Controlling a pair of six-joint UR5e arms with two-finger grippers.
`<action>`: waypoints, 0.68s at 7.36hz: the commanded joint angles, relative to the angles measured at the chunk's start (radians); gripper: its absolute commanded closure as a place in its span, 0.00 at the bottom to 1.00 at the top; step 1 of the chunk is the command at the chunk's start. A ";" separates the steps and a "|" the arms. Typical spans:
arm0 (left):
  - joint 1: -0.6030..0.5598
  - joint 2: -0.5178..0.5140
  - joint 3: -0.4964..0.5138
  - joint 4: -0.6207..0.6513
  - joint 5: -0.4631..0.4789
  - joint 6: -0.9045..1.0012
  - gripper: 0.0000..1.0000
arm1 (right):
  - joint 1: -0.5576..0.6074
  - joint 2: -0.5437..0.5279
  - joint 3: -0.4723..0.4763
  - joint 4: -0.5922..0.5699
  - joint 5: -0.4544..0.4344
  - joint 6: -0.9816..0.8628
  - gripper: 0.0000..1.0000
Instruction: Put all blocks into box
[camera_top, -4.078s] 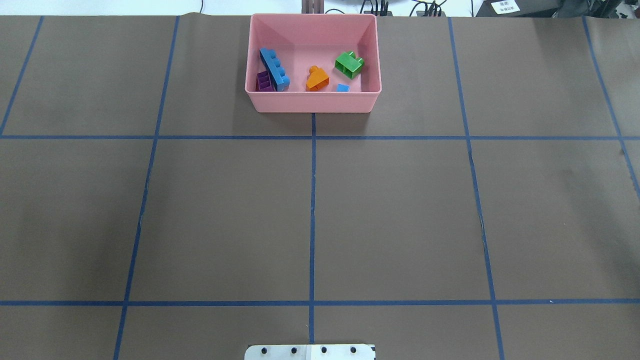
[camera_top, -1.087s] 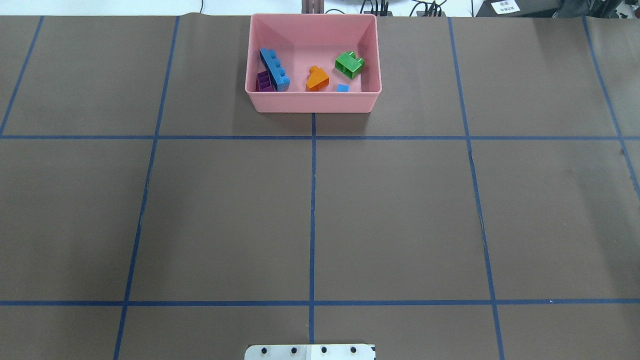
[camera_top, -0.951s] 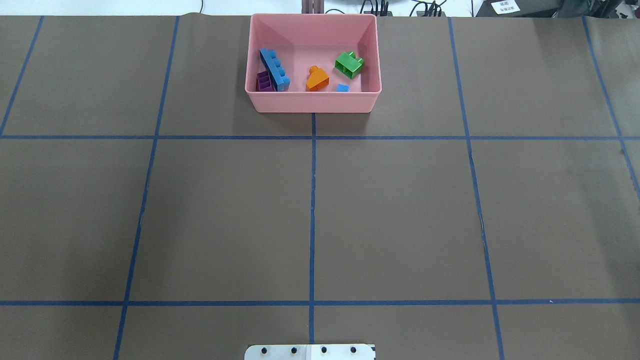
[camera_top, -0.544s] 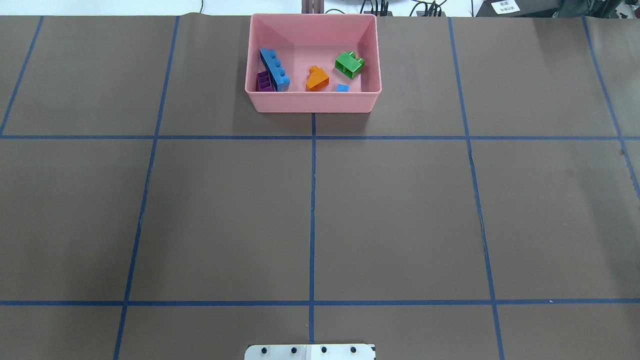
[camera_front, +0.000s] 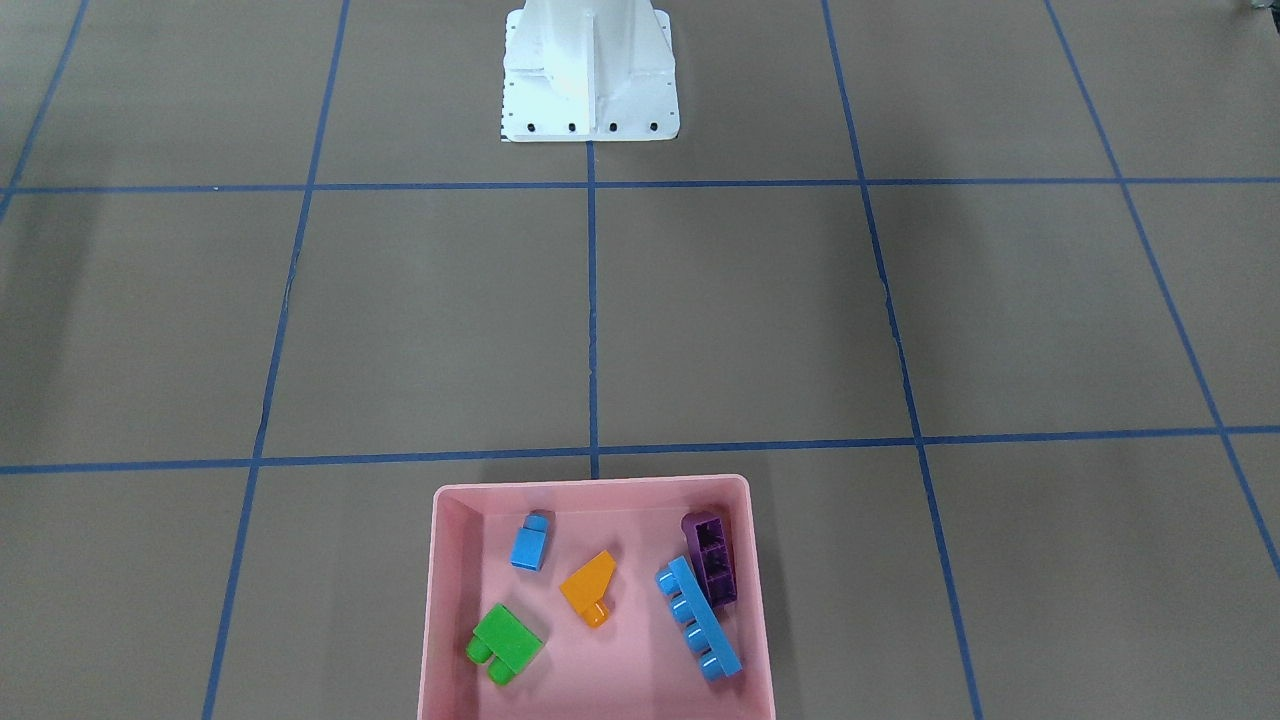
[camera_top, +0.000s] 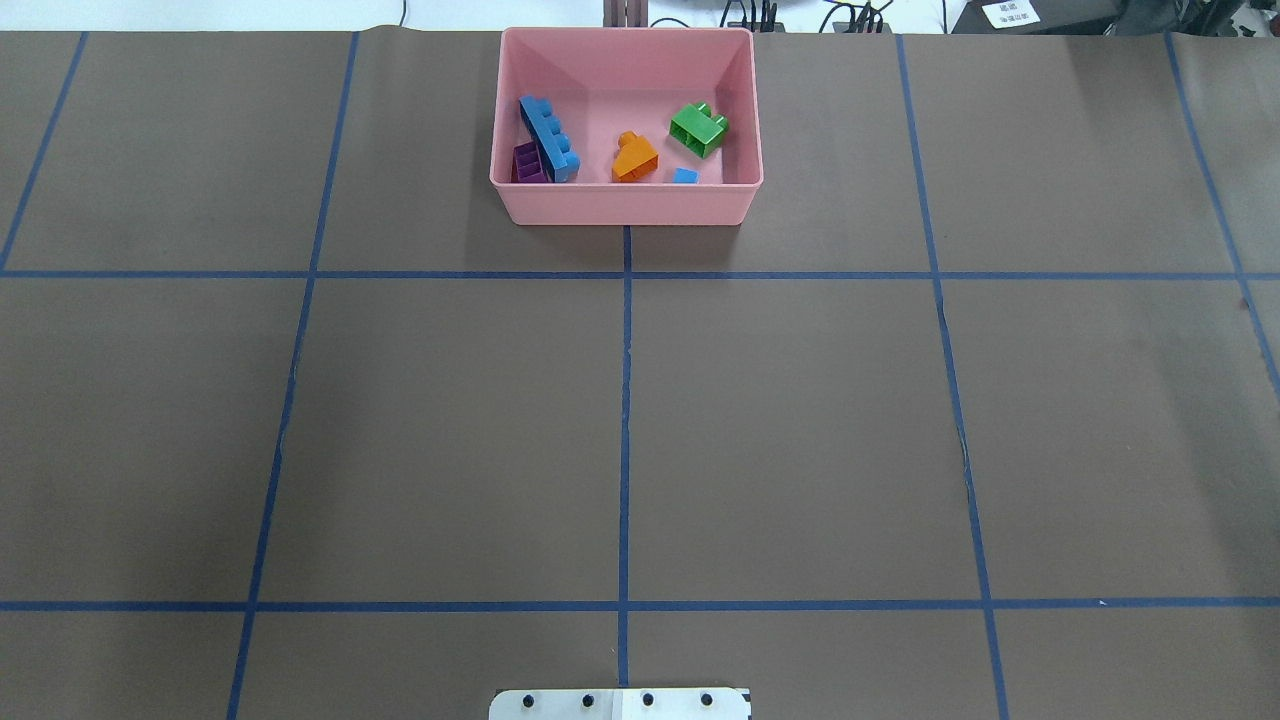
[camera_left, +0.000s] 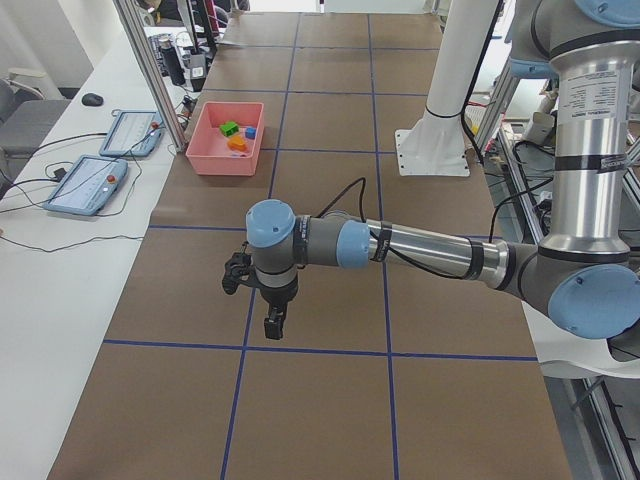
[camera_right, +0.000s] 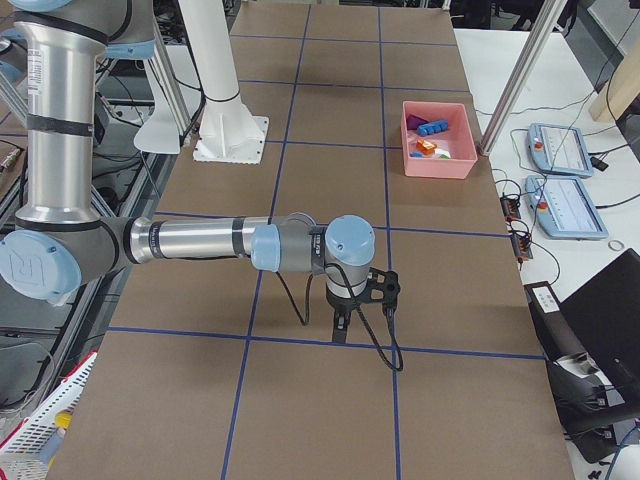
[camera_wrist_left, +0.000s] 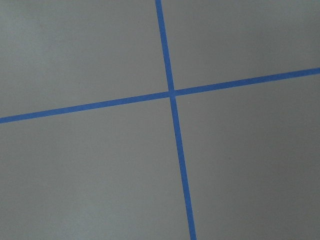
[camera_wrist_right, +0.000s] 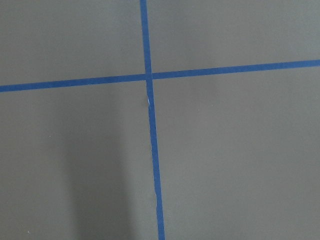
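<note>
The pink box (camera_top: 625, 205) stands at the far middle of the table; it also shows in the front-facing view (camera_front: 590, 486). Inside it lie all five blocks: the long light-blue one (camera_top: 550, 138) leaning on the purple one (camera_top: 528, 163), the orange one (camera_top: 635, 158), the green one (camera_top: 699, 130) and the small light-blue one (camera_top: 685, 176). My left gripper (camera_left: 272, 320) shows only in the exterior left view and my right gripper (camera_right: 340, 325) only in the exterior right view. Both hang over bare table far from the box. I cannot tell whether they are open or shut.
The white robot base (camera_front: 590, 80) stands at the near middle edge. Blue tape lines (camera_top: 625, 400) grid the brown table. Teach pendants (camera_left: 85, 185) lie on a side table beyond the box, by an aluminium post (camera_left: 150, 70).
</note>
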 joint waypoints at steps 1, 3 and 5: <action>0.000 0.000 0.032 0.001 0.000 0.001 0.00 | -0.006 -0.008 -0.002 0.061 -0.007 0.000 0.00; 0.000 0.000 0.046 -0.001 0.000 0.002 0.00 | -0.009 -0.008 -0.005 0.062 -0.007 0.000 0.00; 0.000 0.000 0.044 -0.001 0.000 0.002 0.00 | -0.009 -0.008 -0.003 0.062 -0.007 0.000 0.00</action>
